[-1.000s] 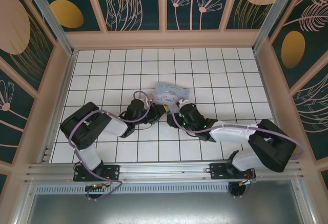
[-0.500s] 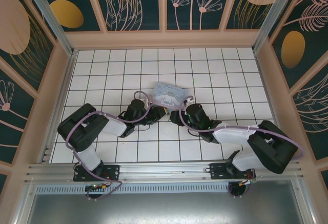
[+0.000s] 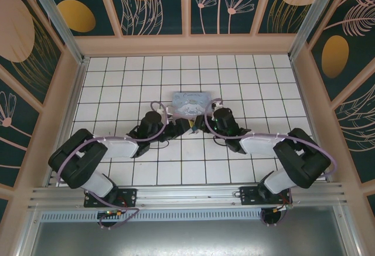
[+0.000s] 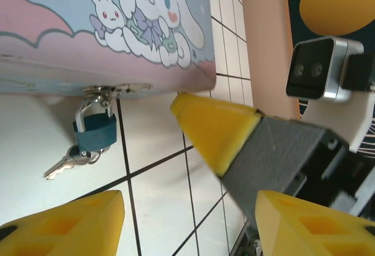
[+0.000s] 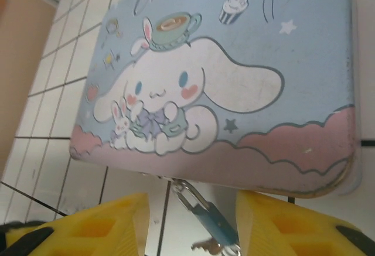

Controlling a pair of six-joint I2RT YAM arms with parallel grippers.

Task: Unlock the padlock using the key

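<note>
While the padlock (image 4: 94, 132) hangs from the tin (image 4: 58, 33), key (image 4: 66, 164) at its base, my left fingers (image 4: 64, 227) gape empty. My right fingers (image 5: 88, 227), open, flank it without touching, probably to steady it.

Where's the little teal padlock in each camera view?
Top external: too small to make out; look at the near edge of the pastel blue cartoon tin.
Left wrist: small teal-bodied metal padlock left of centre, hanging under the tin.
Right wrist: padlock bottom centre, below the tin.
Shared landmark: the tin.
</note>
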